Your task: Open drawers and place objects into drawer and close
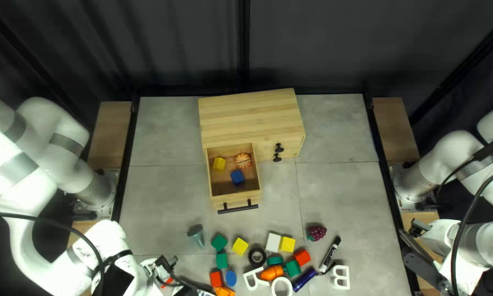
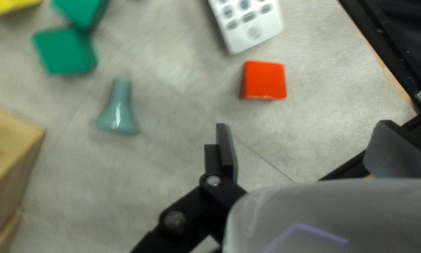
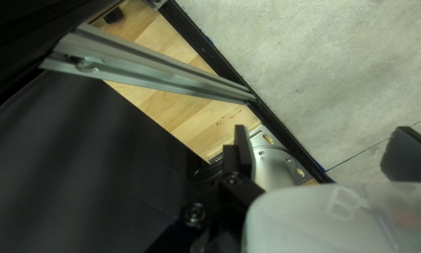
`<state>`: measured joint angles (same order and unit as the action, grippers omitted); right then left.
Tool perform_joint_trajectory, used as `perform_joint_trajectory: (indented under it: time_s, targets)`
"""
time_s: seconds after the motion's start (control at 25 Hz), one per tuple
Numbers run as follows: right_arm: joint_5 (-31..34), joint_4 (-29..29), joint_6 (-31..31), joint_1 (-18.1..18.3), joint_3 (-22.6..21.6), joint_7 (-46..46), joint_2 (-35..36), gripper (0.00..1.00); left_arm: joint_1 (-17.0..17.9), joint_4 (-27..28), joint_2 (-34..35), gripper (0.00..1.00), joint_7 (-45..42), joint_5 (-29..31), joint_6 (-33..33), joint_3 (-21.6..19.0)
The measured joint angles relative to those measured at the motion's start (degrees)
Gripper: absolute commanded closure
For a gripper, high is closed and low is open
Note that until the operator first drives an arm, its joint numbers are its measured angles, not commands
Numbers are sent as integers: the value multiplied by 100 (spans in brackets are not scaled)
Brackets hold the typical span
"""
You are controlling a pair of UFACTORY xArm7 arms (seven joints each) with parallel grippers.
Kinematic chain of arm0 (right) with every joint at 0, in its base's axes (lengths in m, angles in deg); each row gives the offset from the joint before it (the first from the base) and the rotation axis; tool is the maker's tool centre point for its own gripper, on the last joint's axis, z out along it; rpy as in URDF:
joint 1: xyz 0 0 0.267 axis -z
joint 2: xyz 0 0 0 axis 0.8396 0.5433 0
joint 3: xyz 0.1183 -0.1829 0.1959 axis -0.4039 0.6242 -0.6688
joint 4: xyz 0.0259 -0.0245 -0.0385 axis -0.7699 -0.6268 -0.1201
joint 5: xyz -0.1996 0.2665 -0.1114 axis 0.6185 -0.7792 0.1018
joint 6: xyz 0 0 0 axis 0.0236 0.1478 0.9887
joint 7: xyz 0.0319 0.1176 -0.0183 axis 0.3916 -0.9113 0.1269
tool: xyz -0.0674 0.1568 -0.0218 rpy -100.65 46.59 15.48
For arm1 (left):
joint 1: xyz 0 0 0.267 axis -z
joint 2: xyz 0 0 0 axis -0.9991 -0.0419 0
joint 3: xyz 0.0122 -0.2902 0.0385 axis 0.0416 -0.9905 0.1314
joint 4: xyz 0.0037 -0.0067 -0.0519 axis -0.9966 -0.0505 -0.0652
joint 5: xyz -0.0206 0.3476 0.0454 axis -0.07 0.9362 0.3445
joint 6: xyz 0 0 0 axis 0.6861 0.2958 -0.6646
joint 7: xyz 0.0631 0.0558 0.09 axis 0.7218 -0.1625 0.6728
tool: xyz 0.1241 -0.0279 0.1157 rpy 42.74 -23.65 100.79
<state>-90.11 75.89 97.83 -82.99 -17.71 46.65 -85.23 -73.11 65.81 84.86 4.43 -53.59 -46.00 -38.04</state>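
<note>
While your left hand (image 2: pixel 304 143) and right hand (image 3: pixel 322 143) stand spread, the red block (image 2: pixel 265 80) appears light, rigid; grip opposite faces.

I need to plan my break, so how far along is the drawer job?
Partway, it seems. One drawer stands open, holding a yellow block, a blue block and an orange pumpkin-like piece. Nothing is in hand: the left tool and right tool are both open and empty. Probably left: loose things such as the red block ahead of the left tool, then closing the drawer.
</note>
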Motion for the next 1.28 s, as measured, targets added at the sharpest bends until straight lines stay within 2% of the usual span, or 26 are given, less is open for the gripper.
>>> perform_joint_trajectory:
  time_s: [0.28,0.52,0.56,0.6,0.64,0.68,1.04,1.16,1.28]
  targets:
    - [0,0,0,0,0,0,0,0,-142,-296,-586,0,166,-19,-951,123]
    - [0,0,0,0,0,0,0,0,-186,-453,-747,0,219,-262,-1320,128]
    - [0,0,0,0,0,0,0,0,-186,-481,-772,7,204,-281,-1383,126]
    - [0,0,0,0,0,0,0,0,-183,-509,-787,31,173,-297,-1437,124]
    - [0,0,0,0,0,0,0,0,-179,-528,-788,91,146,-304,-1467,123]
    - [0,0,0,0,0,0,0,0,-169,-559,-782,100,89,-307,-1506,123]
    - [0,0,0,0,0,0,0,0,-83,-790,-447,100,-538,-86,-1612,126]
    - [0,0,0,0,0,0,0,0,-118,-816,-151,100,-629,-52,-1362,155]
    - [0,0,0,0,0,0,0,0,-251,-742,262,100,-657,55,-839,271]
